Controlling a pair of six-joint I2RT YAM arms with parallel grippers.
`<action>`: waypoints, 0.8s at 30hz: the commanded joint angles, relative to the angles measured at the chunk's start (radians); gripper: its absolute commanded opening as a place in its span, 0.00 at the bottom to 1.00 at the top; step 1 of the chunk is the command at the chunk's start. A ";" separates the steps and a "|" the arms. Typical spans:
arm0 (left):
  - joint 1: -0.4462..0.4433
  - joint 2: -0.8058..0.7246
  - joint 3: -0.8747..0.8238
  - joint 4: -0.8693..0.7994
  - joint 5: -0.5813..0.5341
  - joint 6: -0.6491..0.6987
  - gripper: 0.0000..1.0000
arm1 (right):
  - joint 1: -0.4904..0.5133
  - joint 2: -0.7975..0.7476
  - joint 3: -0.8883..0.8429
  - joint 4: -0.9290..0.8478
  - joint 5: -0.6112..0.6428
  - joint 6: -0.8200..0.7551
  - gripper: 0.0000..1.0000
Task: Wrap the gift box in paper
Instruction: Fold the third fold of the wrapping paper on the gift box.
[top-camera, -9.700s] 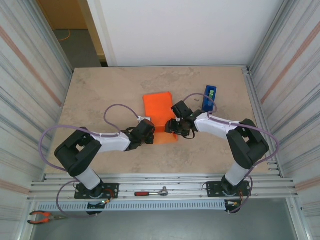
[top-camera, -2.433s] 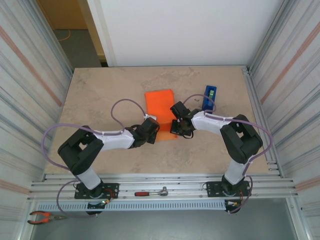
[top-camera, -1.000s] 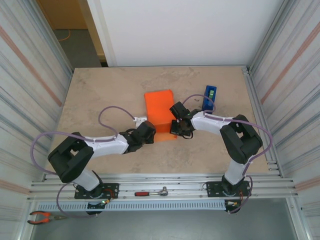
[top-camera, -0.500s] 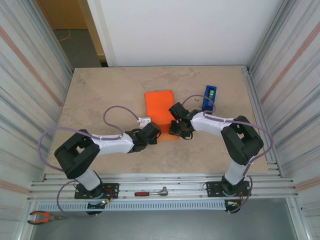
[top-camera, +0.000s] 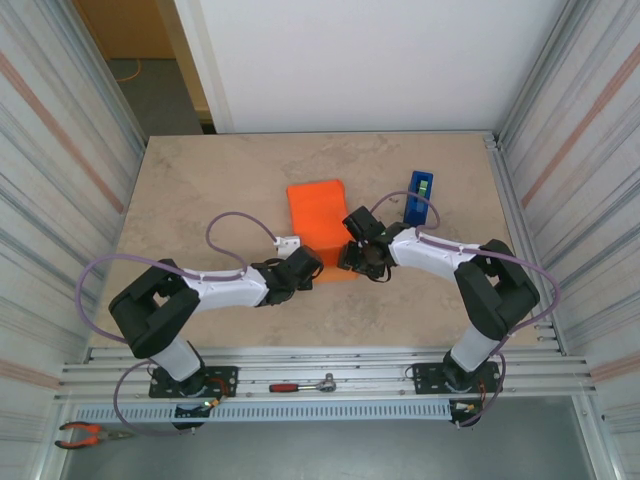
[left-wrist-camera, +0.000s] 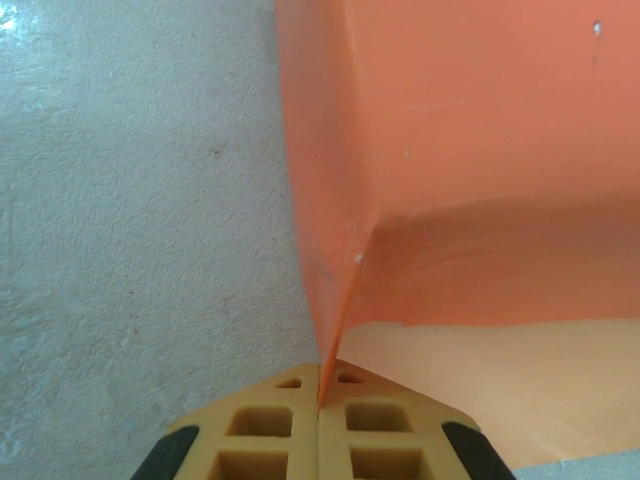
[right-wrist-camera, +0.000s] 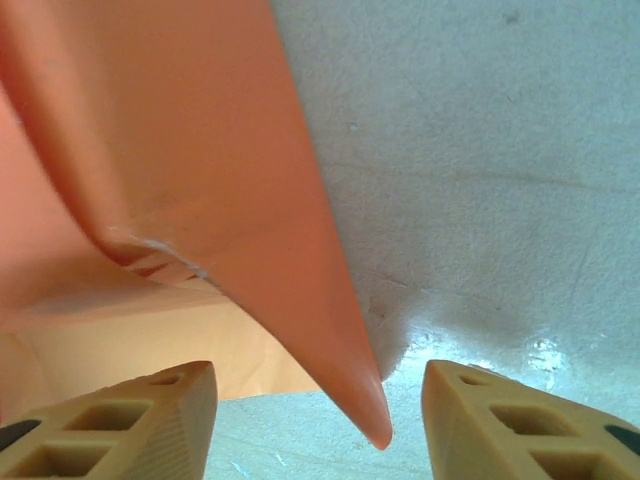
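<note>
The box (top-camera: 316, 205) lies near the middle of the table (top-camera: 200, 190), wrapped in orange paper (top-camera: 333, 268) that runs past its near end toward the arms. The left end effector (top-camera: 306, 266) is at the near left corner of the paper. In the left wrist view (left-wrist-camera: 320, 385) its fingers (left-wrist-camera: 270, 425) are pressed together, with a thin standing fold of paper (left-wrist-camera: 330, 270) pinched between their tips. Right of the fold the paper slopes up over the box, and a pale tan surface shows under it.

The right end effector (top-camera: 356, 258) sits at the paper's near right edge, roughly halfway open. In the right wrist view (right-wrist-camera: 318, 400) a pointed flap of paper (right-wrist-camera: 250, 200) hangs into the gap between the fingers (right-wrist-camera: 150, 420), its tip nearer the right-hand finger. Neither finger clearly touches it.

A blue dispenser (top-camera: 420, 194) stands on the table right of the box, just beyond the right arm and apart from the paper.
</note>
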 joint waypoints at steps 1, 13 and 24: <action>-0.007 -0.011 0.013 -0.050 -0.033 -0.013 0.00 | 0.014 0.017 -0.008 -0.003 0.003 0.025 0.50; -0.008 0.009 0.036 -0.060 -0.031 0.008 0.00 | 0.027 0.035 0.005 -0.001 0.003 0.020 0.04; -0.008 0.006 0.033 -0.065 -0.036 0.009 0.00 | 0.035 -0.025 0.048 -0.121 0.114 -0.035 0.85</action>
